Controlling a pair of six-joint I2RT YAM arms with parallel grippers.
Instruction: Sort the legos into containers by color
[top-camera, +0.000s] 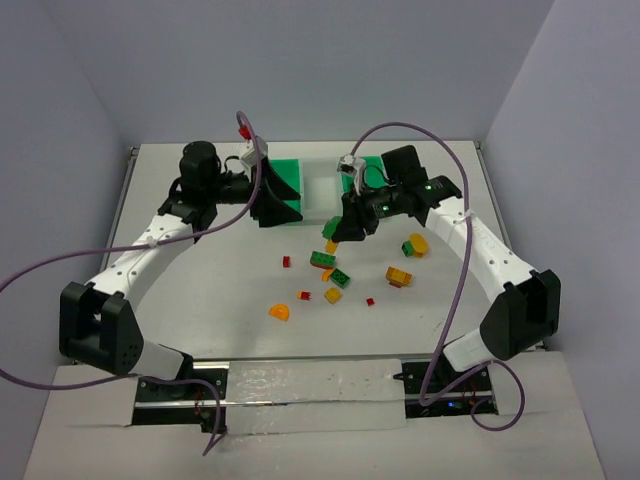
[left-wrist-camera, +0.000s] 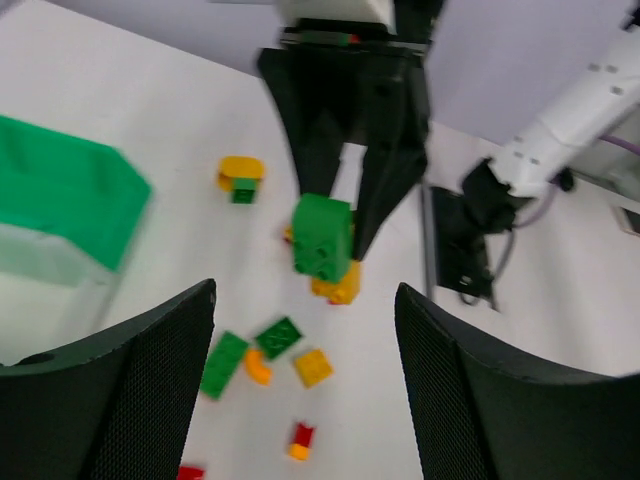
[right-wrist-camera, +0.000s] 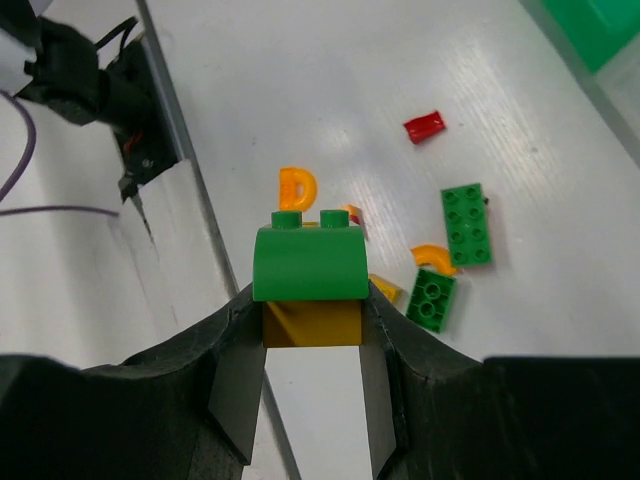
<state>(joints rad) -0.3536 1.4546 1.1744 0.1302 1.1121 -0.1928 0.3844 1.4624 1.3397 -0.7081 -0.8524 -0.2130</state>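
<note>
Top external shows me the row of bins close to the far edge of the worktop (top-camera: 200, 330): the left green bin (top-camera: 288, 168), the white bin (top-camera: 320, 190) and the right green bin (top-camera: 348, 185), this last mostly hidden behind my right arm. My left end effector (left-wrist-camera: 305, 295) is released, fingers spread wide, at the near side of the left green bin. My right end effector (right-wrist-camera: 312, 310) is clenched on a green rounded brick (right-wrist-camera: 308, 262) with a yellow brick (right-wrist-camera: 312, 322) stuck beneath it. The pair is held off the worktop just in front of the white bin. The loose legos lie mid-worktop: a green flat brick (top-camera: 322, 259), a second green flat brick (top-camera: 340, 278), a small yellow brick (top-camera: 332, 295), an orange half-disc (top-camera: 280, 311), a red bit (top-camera: 287, 261), a second red bit (top-camera: 370, 301), an orange brick (top-camera: 399, 276) and a yellow-and-green piece (top-camera: 415, 245) nearest my right arm. Bare worktop runs from the half-disc out to the left edge, and a bare band separates the legos from the near edge. The right side is tighter, with my right forearm slanting across it.
</note>
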